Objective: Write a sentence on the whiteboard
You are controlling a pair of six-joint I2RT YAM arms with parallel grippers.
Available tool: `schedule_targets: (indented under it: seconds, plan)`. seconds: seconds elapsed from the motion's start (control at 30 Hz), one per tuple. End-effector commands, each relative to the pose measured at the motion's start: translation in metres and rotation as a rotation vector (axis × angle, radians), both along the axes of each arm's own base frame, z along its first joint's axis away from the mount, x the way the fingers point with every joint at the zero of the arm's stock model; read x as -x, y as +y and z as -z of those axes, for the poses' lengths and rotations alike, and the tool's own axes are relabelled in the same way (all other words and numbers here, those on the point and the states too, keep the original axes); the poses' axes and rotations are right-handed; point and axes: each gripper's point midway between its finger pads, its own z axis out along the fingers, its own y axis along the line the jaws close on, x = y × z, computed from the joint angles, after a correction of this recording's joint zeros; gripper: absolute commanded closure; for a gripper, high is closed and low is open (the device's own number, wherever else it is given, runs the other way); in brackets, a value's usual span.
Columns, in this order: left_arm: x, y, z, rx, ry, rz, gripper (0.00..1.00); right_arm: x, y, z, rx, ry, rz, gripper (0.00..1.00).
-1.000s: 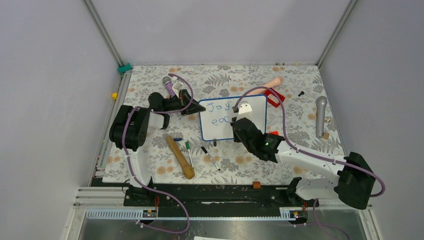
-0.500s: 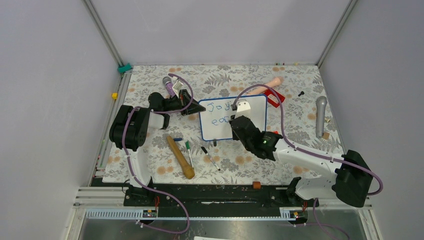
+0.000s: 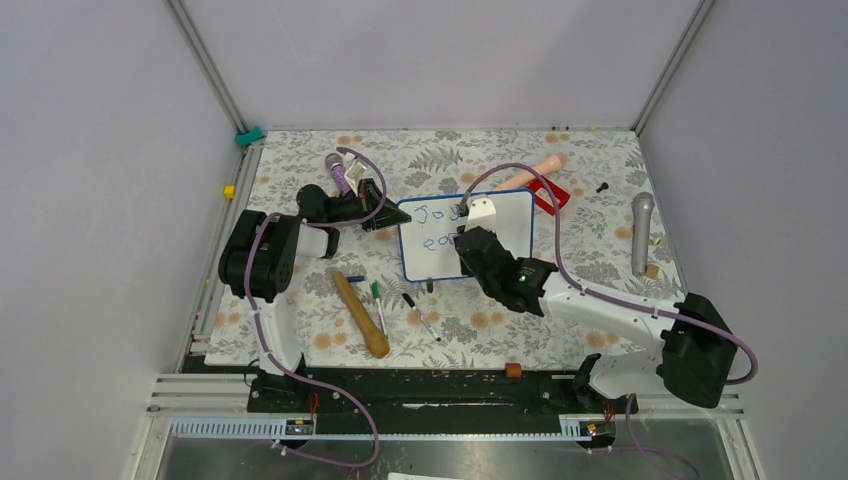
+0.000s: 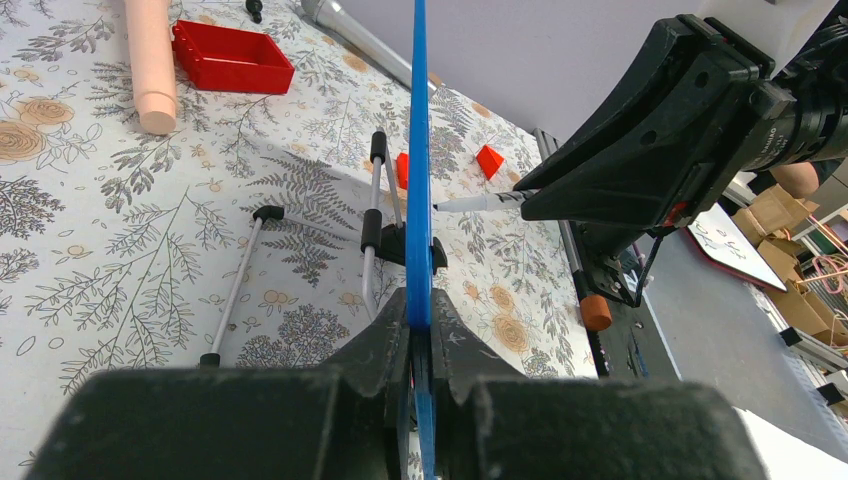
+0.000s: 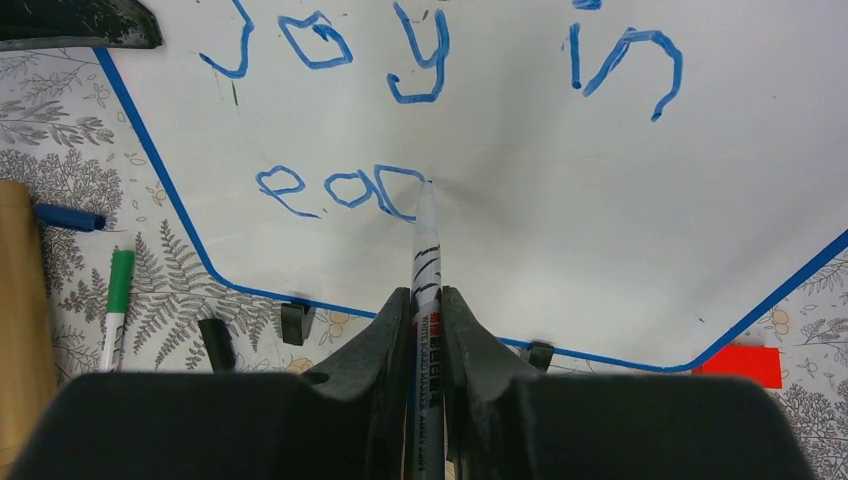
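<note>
While grey walls ring floral tablecloth, left pincer clamps whiteboard, right pincer marker.

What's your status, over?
Left gripper clamps edge of blue-framed glossy white whiteboard. Right gripper holds white marker pen, tip at second line of blue handwritten sentence. Nothing blocking.

The whiteboard is glossy white inside a thin blue frame, and the sentence is blue. The writing marker is white with black stripes. Grey ferns and orange flowers pattern the surface. The tray is red.
</note>
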Motion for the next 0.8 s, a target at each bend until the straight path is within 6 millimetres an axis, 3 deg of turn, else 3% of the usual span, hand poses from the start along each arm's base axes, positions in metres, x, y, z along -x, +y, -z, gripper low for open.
schedule_targets:
  seconds: [0.0, 0.27, 0.77]
  plan:
    - [0.022, -0.002, 0.022, -0.046, -0.089, 0.132, 1.00, -0.013, 0.001, -0.017, -0.004, -0.040, 0.029, 1.00]
    - [0.022, -0.002, 0.022, -0.046, -0.089, 0.131, 1.00, -0.015, 0.002, -0.016, 0.011, -0.030, 0.041, 1.00]
    - [0.022, -0.002, 0.021, -0.046, -0.092, 0.131, 1.00, -0.014, -0.019, -0.021, -0.014, -0.073, 0.130, 1.00]
